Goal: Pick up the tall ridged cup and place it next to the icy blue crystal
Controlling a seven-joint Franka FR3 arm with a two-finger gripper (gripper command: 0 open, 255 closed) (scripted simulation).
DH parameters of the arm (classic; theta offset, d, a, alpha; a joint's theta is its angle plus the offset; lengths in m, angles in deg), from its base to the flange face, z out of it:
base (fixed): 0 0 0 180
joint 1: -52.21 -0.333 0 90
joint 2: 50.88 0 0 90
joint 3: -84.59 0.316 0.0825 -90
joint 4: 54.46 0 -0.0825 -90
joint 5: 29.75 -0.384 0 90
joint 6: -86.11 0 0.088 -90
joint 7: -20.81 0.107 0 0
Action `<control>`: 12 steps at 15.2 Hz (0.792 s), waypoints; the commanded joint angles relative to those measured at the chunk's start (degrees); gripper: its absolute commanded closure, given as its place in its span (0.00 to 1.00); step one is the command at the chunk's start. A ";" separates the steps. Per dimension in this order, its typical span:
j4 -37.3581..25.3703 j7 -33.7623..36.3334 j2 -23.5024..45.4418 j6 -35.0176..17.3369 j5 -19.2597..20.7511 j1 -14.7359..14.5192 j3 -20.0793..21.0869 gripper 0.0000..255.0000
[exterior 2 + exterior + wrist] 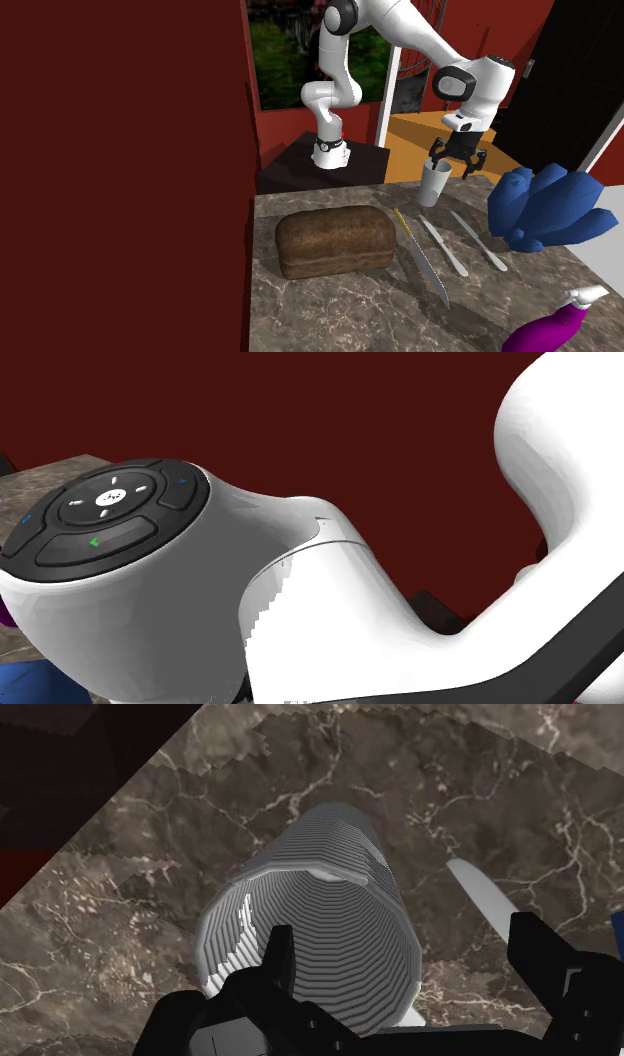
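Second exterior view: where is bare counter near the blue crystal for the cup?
Bare marble counter lies between the blue faceted crystal, the purple spray bottle and the nearest grey utensil. Another patch lies camera-side of the brown bread loaf. Crowded: long knife and other grey utensil between loaf and crystal.

Second exterior view: the ridged cup (434, 184) stands at the counter's (330, 310) far edge beneath the gripper (458, 167), the loaf (335, 240) at near left, a knife (422, 258) beside the loaf, the crystal (545, 207) right, and the bottle (550, 325) nearest right.
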 commanded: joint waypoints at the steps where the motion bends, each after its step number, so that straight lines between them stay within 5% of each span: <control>1: -1.13 -0.61 -0.92 1.73 -0.89 0.13 0.21 0.00; 4: -4.72 -1.97 -3.00 6.68 -2.87 0.34 0.60 0.00; 12: -4.72 -1.98 -3.00 6.68 -2.87 0.33 0.59 0.00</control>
